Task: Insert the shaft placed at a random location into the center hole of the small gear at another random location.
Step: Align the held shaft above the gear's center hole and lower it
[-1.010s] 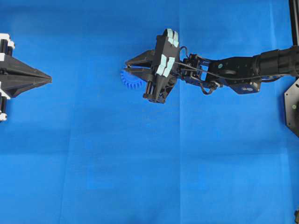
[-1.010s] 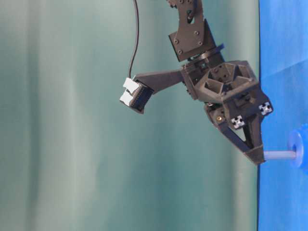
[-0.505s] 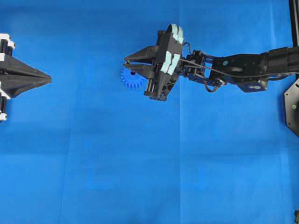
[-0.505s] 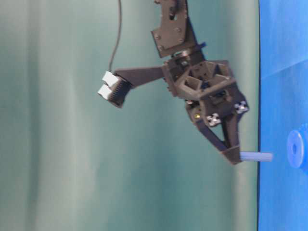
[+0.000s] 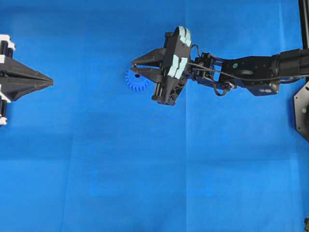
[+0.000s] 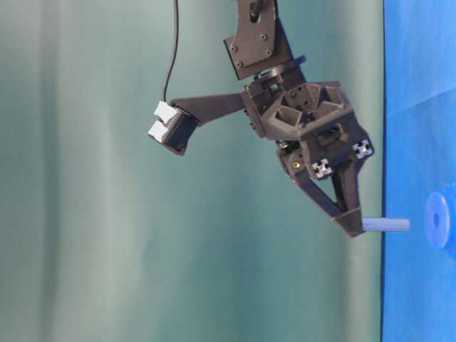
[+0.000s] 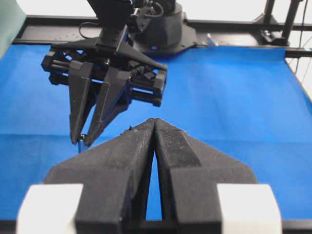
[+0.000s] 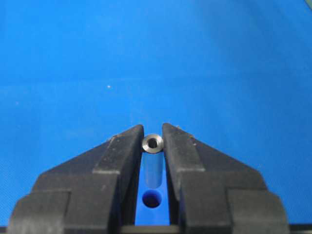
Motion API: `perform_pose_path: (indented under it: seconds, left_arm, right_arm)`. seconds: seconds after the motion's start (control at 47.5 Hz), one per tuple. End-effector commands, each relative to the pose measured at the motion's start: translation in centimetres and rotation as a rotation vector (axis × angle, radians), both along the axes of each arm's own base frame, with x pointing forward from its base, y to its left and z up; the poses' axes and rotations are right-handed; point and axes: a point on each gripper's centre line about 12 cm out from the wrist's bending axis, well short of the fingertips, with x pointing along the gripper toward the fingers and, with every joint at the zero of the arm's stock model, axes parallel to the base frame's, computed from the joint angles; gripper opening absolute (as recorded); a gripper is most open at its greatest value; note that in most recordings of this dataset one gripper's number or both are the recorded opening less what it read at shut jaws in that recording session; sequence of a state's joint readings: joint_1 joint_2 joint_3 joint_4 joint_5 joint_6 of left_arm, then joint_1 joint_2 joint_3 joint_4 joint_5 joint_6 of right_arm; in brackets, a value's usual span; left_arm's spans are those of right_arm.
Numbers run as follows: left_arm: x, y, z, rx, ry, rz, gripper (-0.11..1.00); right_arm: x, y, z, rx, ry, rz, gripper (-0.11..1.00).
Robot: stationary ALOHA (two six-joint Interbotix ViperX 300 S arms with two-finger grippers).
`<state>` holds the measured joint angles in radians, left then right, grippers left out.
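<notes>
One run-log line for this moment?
right tool: shut on shaft | shaft: clear of small gear | center hole: empty | left tool: shut

Blue table cover [image 5: 145,169] with 1 small gear [image 5: 136,81] flat on it

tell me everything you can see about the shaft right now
The shaft is a thin, straight, silvery-grey pin that looks like metal, its round end face showing a small dark dimple. The right claw is shut on it, pinching one end so the rest sticks out past the fingertips toward the small gear. In the table-level view its free tip stops short of the gear with a clear gap, roughly in line with the center hole. Nothing but the claw touches it.
</notes>
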<state>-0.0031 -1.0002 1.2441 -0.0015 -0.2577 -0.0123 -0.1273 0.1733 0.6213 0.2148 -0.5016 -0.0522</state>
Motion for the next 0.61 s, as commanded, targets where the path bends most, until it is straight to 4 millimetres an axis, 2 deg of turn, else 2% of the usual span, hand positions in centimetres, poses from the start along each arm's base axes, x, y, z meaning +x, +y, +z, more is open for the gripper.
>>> perform_pose_path:
  seconds: [0.0,0.253,0.589]
  left_arm:
    - [0.1,0.0,0.4,-0.002,-0.015,0.0,0.0]
    - [0.1,0.0,0.4,-0.002,-0.014,0.0,0.0]
    - [0.2,0.0,0.2,-0.002,-0.009,0.0,0.0]
  right_arm:
    - [0.3,0.0,0.5,0.001,-0.02,-0.004,0.03]
    - [0.6,-0.1,-1.5,0.017,0.015,-0.018,0.03]
    - [0.7,-0.2,-3.1,0.017,0.036,-0.023,0.03]
